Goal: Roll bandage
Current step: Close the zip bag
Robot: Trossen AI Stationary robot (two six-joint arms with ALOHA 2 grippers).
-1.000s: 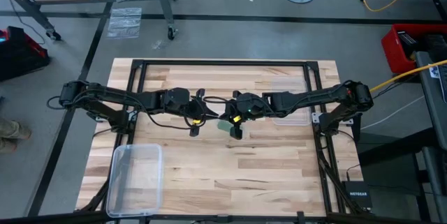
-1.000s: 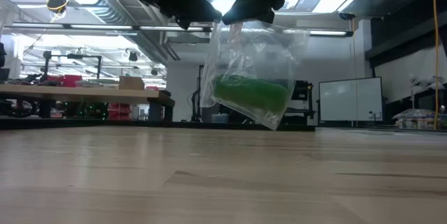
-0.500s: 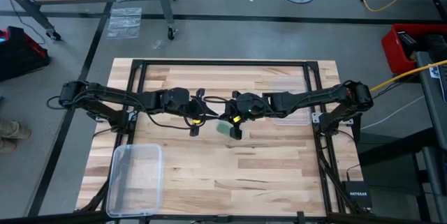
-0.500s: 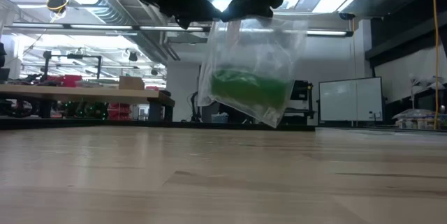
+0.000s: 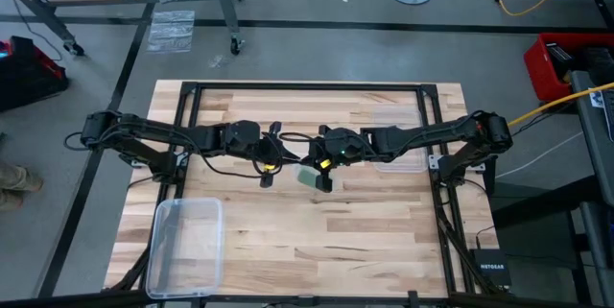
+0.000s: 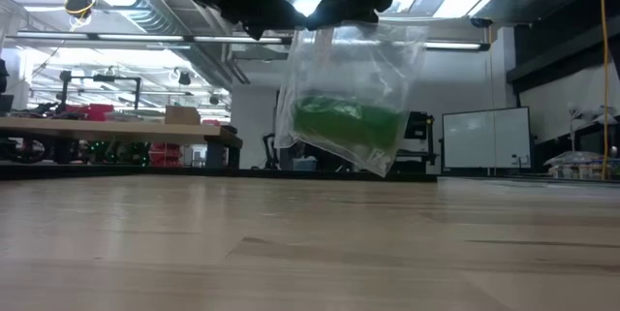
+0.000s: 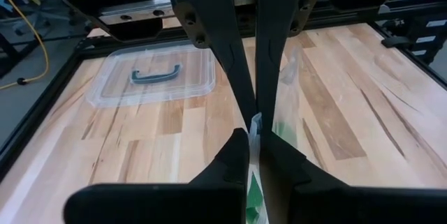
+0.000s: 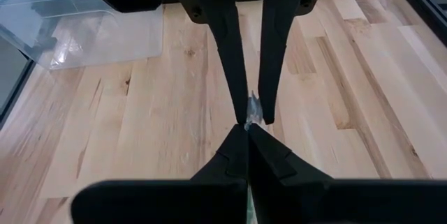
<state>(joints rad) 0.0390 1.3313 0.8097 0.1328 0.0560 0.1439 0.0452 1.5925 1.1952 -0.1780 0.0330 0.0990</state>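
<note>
The bandage point(image 6: 344, 122) hangs in the air over the middle of the table point(image 5: 365, 231), sealed inside a clear plastic bag point(image 6: 354, 78) that both my grippers pinch at its top edge. It sits low in the bag, well below my fingertips and clear of the tabletop.

My left gripper point(image 5: 278, 151) and my right gripper point(image 5: 321, 154) meet nose to nose above the table centre. In the left wrist view my left gripper point(image 7: 253, 128) is clamped narrow on the bag's upper rim, with film and a sliver of green showing between the fingers. In the right wrist view my right gripper point(image 8: 250, 118) is likewise pressed tight on a small crumpled tag of the same film.

Look of the bandage: bright green, bunched into a squat lump rather than a neat strip; in the low view it tilts, lower toward the bag's bottom corner. Its edges blur behind the creased plastic, so I cannot tell rolled from wadded.

From above, my right gripper covers most of the bag; only a pale green patch shows beneath it.

Further out: a clear plastic box point(image 5: 187, 244) near the left front corner, and a clear lid point(image 7: 155, 79) with a dark handle flat under my right arm.
</note>
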